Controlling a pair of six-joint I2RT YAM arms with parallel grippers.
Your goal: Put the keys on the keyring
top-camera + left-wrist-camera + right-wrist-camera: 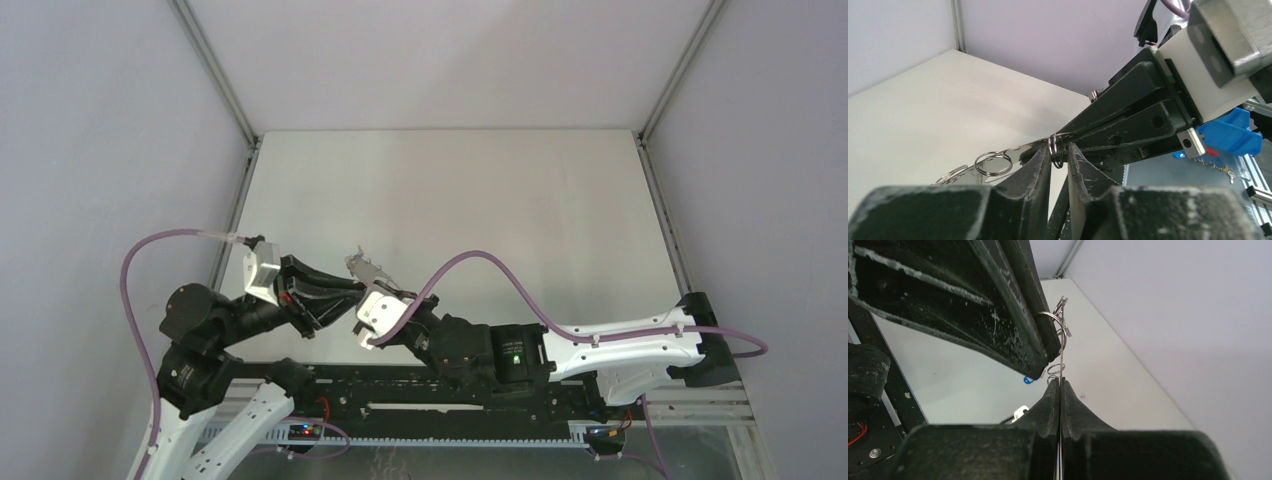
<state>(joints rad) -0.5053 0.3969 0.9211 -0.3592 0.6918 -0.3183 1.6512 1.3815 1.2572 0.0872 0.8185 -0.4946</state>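
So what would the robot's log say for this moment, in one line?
right gripper: shut on keyring | left gripper: open, straddling small ring on keyring | phase: lining up

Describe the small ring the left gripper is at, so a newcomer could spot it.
Above the table's near edge, the right gripper pinches a thin flat keyring. Follow its edge to the left gripper: the small ring sits between its fingertips. The other small rings hang farther along the edge, outside the fingers.
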